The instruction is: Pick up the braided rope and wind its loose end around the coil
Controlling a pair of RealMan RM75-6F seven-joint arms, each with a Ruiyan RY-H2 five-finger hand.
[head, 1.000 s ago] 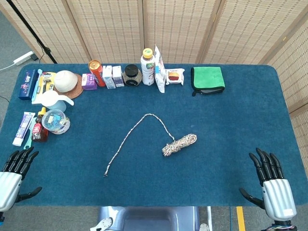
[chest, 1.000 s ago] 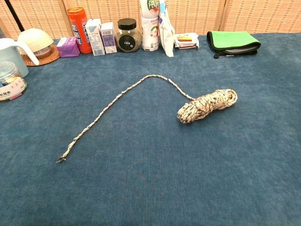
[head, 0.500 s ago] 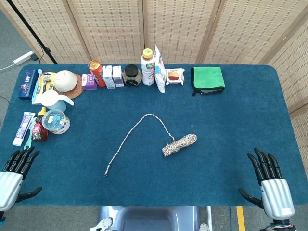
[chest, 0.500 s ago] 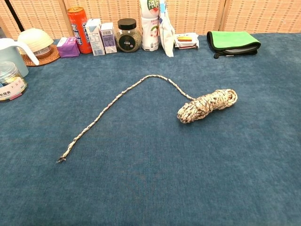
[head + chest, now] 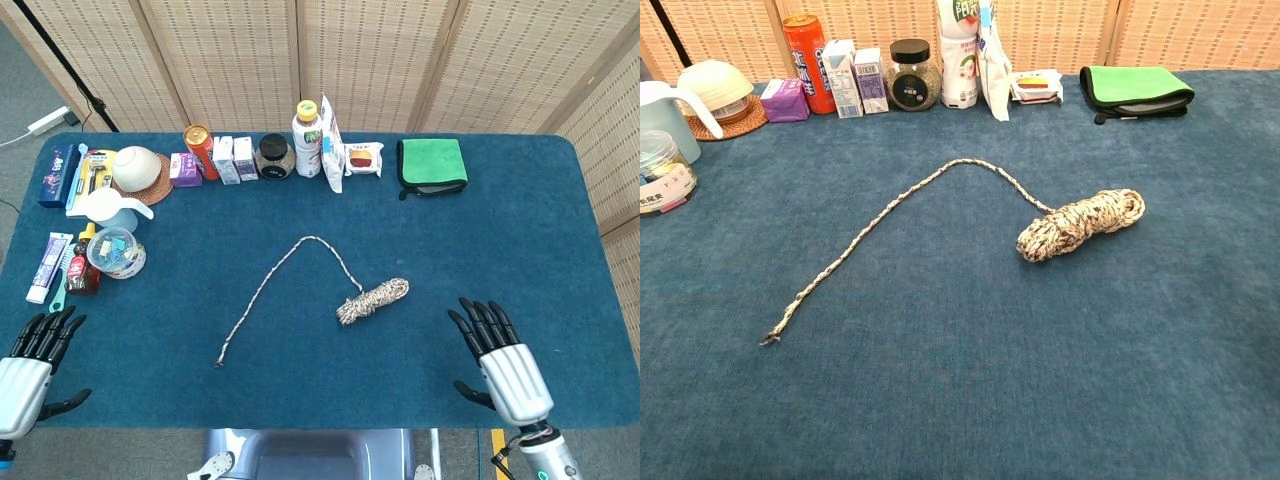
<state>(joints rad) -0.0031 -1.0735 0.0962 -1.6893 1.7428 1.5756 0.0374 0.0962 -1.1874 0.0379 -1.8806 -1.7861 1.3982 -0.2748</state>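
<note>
The braided rope's coil (image 5: pixel 373 300) (image 5: pixel 1081 224) lies on the blue table near its middle. Its loose end (image 5: pixel 268 286) (image 5: pixel 872 227) arcs up from the coil and runs down-left to a frayed tip (image 5: pixel 219 361) (image 5: pixel 770 339). My right hand (image 5: pixel 503 365) hovers flat over the front right of the table, fingers spread, holding nothing, a short way right of the coil. My left hand (image 5: pixel 27 370) sits at the front left corner, fingers apart and empty, far from the rope tip. Neither hand shows in the chest view.
Along the back edge stand a can (image 5: pixel 199 150), cartons (image 5: pixel 234 158), a jar (image 5: pixel 273 156), a bottle (image 5: pixel 308 139) and a green cloth (image 5: pixel 432 164). A bowl (image 5: pixel 136 168), jug (image 5: pixel 108 208), tub (image 5: pixel 116 252) and tubes (image 5: pixel 49 265) crowd the left side.
My right hand has moved left and forward over the table, closer to the coil. The left hand has barely shifted. The rope has not moved.
</note>
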